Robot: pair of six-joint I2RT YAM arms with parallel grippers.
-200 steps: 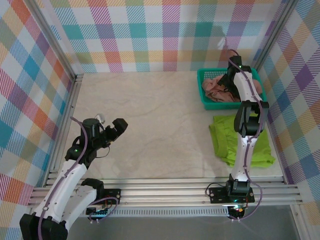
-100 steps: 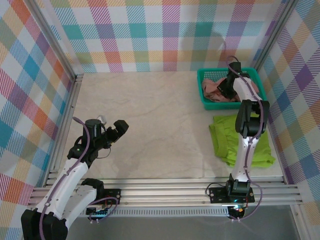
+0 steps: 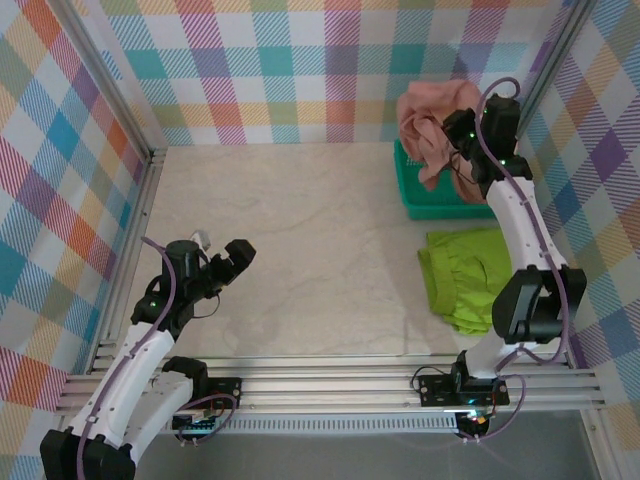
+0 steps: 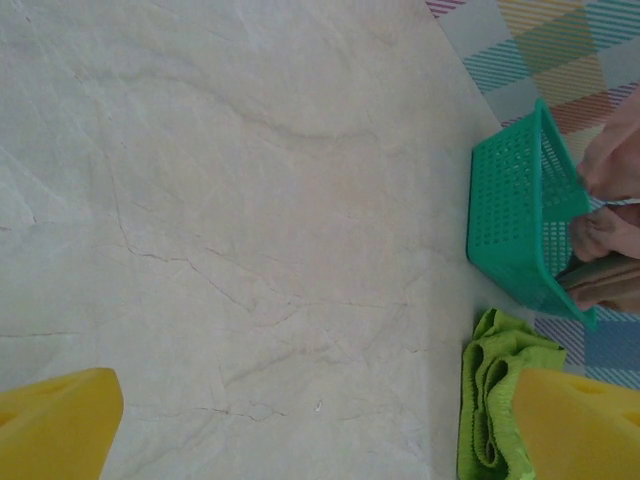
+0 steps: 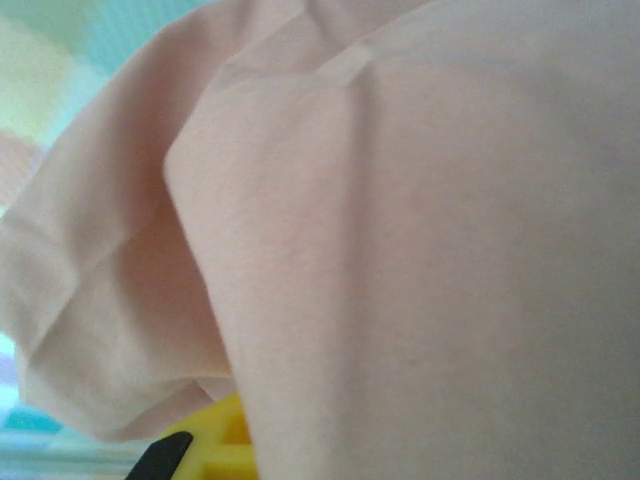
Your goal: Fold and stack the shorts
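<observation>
Light was bright and even, shadows faint; my right wrist camera saw the pink shorts [image 5: 400, 250] blurred.

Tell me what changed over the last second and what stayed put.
The right fingers shut on the pink shorts and raised them from the teal basket; they now hang over it. The left fingers, open, the green shorts on the table and the basket stayed put.

Basket [image 3: 440, 206] at far right, one shorts [image 3: 430, 125] hanging above it, other shorts [image 3: 465, 275] just before it.
</observation>
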